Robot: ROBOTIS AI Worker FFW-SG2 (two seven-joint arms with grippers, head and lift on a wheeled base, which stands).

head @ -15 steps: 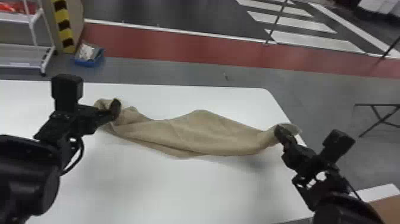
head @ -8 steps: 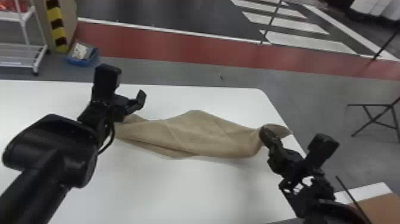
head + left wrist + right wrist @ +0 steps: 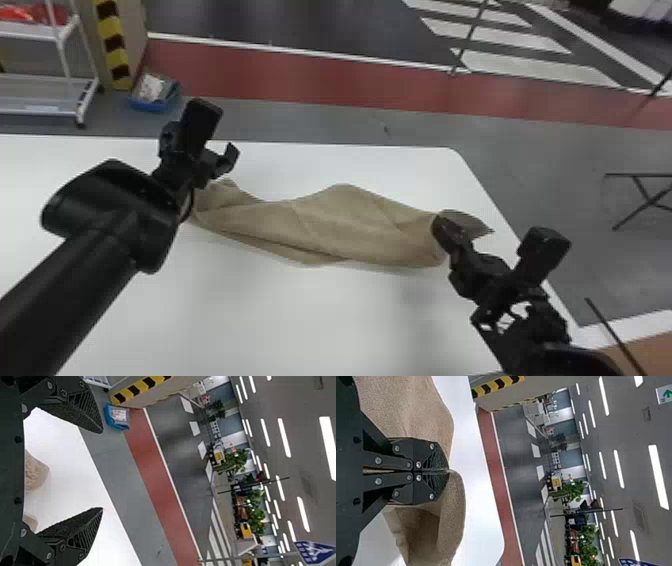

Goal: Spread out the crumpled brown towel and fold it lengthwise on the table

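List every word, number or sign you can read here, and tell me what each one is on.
No words or numbers are readable.
Green sign: an arrow; its small marks are too small to read.
Blue sign: white shapes, no readable text.
White packet in the blue bin: marks too small to read.
Brown towel: none visible.

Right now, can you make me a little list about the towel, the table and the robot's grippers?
Cloth: brown towel, wrinkled, in a long strip, not spread flat
Under it: white table
Holding: right gripper, shut on the towel near its right end
Empty: left gripper, fingers apart, near the towel's left end
On the floor behind: blue bin beside a white rack
Folded lengthwise: not yet
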